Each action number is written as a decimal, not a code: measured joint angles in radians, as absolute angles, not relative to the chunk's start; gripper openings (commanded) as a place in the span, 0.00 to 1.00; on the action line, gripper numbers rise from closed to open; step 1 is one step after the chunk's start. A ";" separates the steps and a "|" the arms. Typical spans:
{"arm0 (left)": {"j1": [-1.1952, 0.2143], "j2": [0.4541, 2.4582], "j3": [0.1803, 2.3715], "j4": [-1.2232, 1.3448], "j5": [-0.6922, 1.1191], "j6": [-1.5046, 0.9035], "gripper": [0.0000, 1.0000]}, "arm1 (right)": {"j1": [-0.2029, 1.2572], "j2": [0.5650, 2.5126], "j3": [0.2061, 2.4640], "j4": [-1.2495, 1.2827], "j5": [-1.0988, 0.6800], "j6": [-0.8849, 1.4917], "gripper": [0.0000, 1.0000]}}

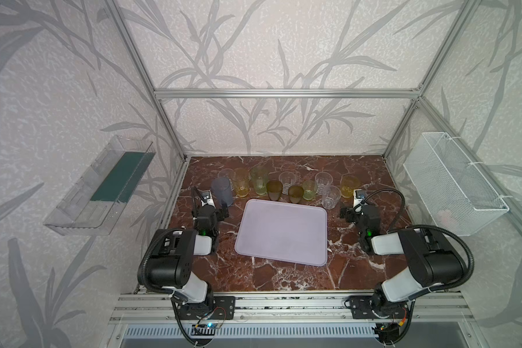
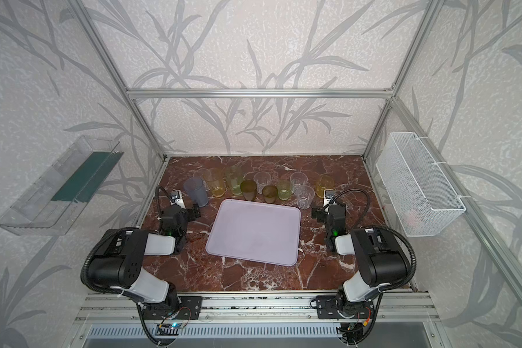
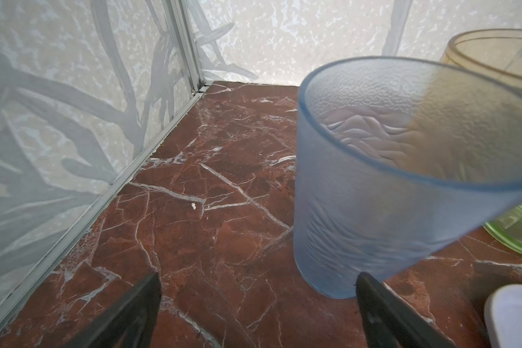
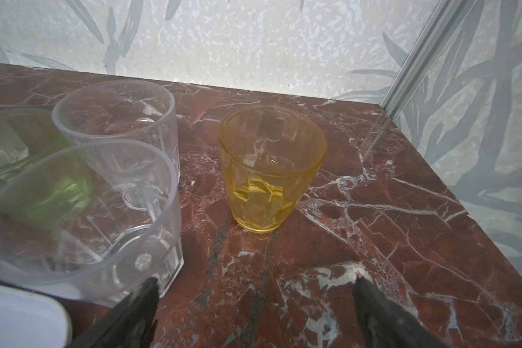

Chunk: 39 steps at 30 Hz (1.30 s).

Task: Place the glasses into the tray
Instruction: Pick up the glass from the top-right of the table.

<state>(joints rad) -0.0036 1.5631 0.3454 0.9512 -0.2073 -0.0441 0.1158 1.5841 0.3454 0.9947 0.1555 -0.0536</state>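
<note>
The left gripper (image 3: 258,280) sits low with its jaws apart and nothing between them, just off the tray's (image 1: 281,238) far left corner. The blue glass (image 3: 389,195) stands upright right ahead of it. It is not in the gap but in line with the finger on the tray's side. That fingertip shows at the glass's base, and I cannot tell whether they touch.

The right gripper (image 4: 255,283) is likewise spread wide and holds nothing, just off the tray's far right corner. The yellow glass (image 4: 268,171) stands upright ahead of it, in line with the gap and apart from both fingertips. A clear glass (image 4: 82,217) stands close by the finger on the tray's side, with a second clear glass (image 4: 118,126) just beyond it.

Further out, the other glasses stand upright on the table (image 1: 284,277) in a loose row beyond the tray's far edge. Two brown glasses (image 1: 274,189) (image 1: 296,193) stand just past that edge near its middle. A green glass (image 1: 309,189) stands beside them toward the tray's right. A tall yellow glass (image 1: 240,182) and a pale-green glass (image 1: 259,180) stand toward its left. Two more clear ones (image 1: 287,180) (image 1: 226,175) stand farther back. The tray lies flat, slightly turned, between the two grippers.
</note>
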 measured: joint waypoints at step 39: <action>-0.005 1.487 0.325 0.952 -0.248 -0.045 0.99 | 0.117 1.584 0.324 1.045 0.155 -0.054 0.99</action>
